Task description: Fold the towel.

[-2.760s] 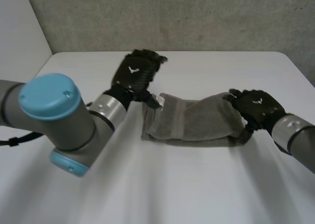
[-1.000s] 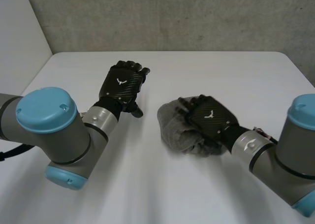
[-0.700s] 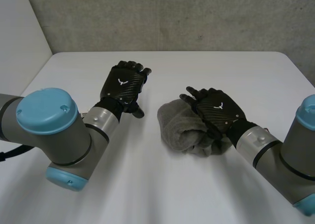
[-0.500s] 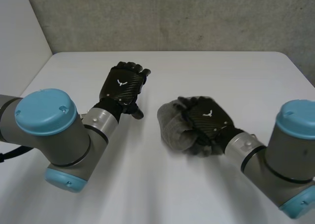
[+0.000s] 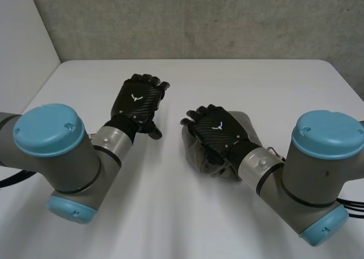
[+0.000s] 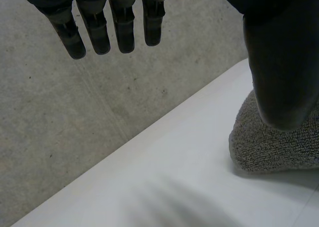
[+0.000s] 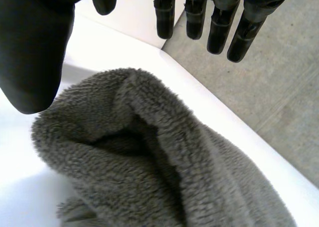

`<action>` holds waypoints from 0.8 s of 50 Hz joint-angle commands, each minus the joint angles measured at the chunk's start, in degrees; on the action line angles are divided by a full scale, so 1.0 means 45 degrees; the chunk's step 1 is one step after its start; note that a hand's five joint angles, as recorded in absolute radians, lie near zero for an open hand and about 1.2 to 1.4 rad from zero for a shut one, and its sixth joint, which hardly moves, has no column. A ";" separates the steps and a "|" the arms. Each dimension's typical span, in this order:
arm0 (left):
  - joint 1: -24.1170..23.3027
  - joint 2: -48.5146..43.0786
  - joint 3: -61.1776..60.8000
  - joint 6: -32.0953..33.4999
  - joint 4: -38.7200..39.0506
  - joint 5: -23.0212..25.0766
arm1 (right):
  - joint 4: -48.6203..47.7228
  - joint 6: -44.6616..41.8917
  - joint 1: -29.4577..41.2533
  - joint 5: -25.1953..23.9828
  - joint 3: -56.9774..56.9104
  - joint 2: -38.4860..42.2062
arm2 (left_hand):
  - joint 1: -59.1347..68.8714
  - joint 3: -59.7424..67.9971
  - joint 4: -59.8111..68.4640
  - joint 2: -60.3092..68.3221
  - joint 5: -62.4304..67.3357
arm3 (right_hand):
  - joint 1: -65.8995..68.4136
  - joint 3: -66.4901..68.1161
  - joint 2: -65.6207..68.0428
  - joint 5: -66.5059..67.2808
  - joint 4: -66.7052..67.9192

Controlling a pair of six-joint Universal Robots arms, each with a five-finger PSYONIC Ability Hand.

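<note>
One grey towel [image 5: 196, 151], bunched in a lump on white table [image 5: 256, 82], right of centre. Two hands counted. Right hand [image 5: 216, 131] over towel, fingers straight and slightly apart. Left hand [image 5: 136, 102] near towel, apart from it, fingers straight, open.

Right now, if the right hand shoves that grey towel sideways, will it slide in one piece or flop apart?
The towel looks soft and floppy: its thick pile sags into loose folds, so a shove would probably bunch it. Likely light, it should drag over the smooth white table rather than roll.
</note>
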 commanded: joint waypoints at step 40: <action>0.0448 0.0074 -0.0546 0.0000 0.0019 0.0051 | 0.0465 -0.3628 -0.0419 0.0506 -0.0809 0.0063 | -0.0379 -0.0638 -0.0715 0.0104 -0.0149 | 1.3898 -0.0464 1.4072 1.3795 -0.0736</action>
